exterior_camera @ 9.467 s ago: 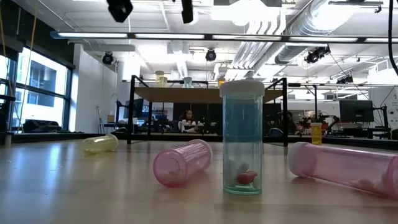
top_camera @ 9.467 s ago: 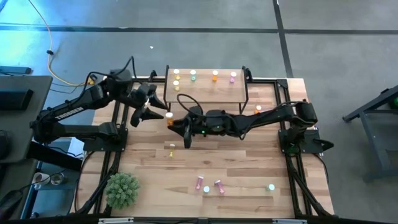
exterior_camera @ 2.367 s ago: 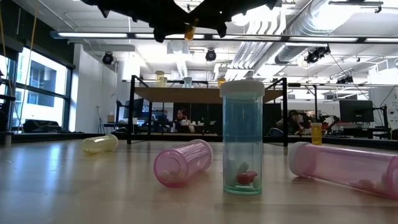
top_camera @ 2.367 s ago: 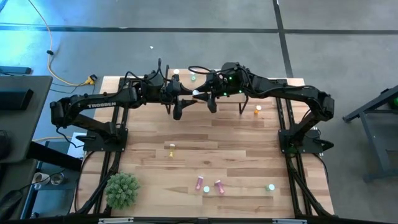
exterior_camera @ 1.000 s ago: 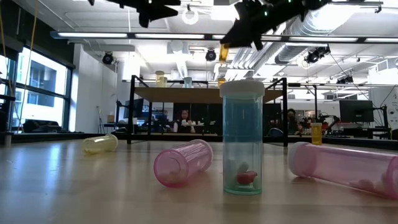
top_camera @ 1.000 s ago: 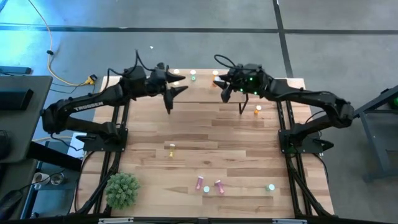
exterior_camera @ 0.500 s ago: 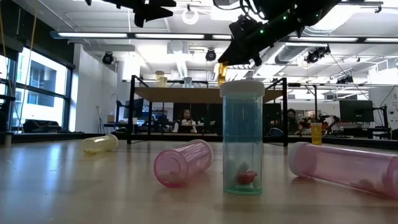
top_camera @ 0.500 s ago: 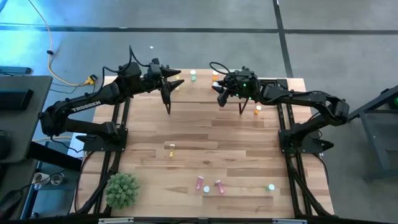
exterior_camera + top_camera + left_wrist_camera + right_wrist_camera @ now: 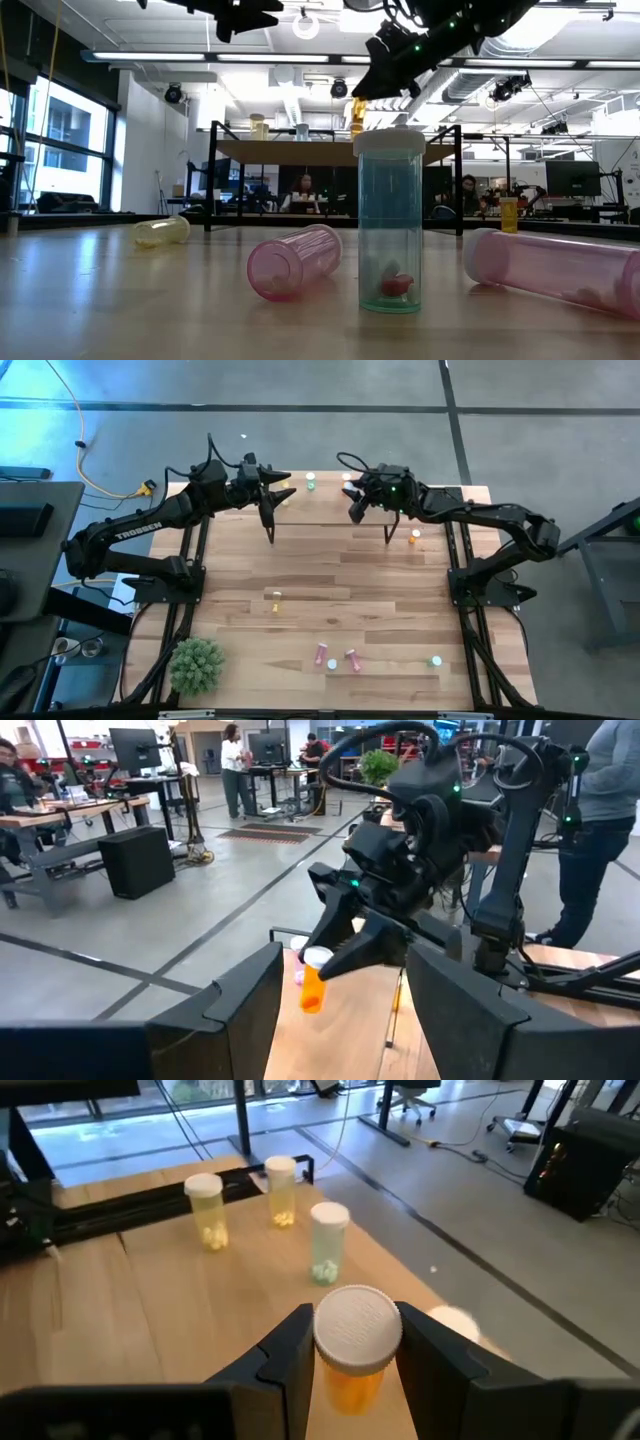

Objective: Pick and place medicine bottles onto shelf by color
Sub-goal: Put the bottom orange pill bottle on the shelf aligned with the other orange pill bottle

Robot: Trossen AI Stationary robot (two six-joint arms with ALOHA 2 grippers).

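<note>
Carrying an orange bottle [image 9: 352, 1348] pinched in the right gripper [image 9: 355, 501], I hover it over the shelf [image 9: 325, 510], beyond the green bottle [image 9: 326, 1242]. Next I must lower it beside the orange group. The left gripper [image 9: 279, 489] waits spread at the shelf's end.

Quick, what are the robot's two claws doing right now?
Left gripper: open, holding nothing, up by the shelf.
Right gripper: closed on an orange bottle with a white cap, above the shelf.
</note>
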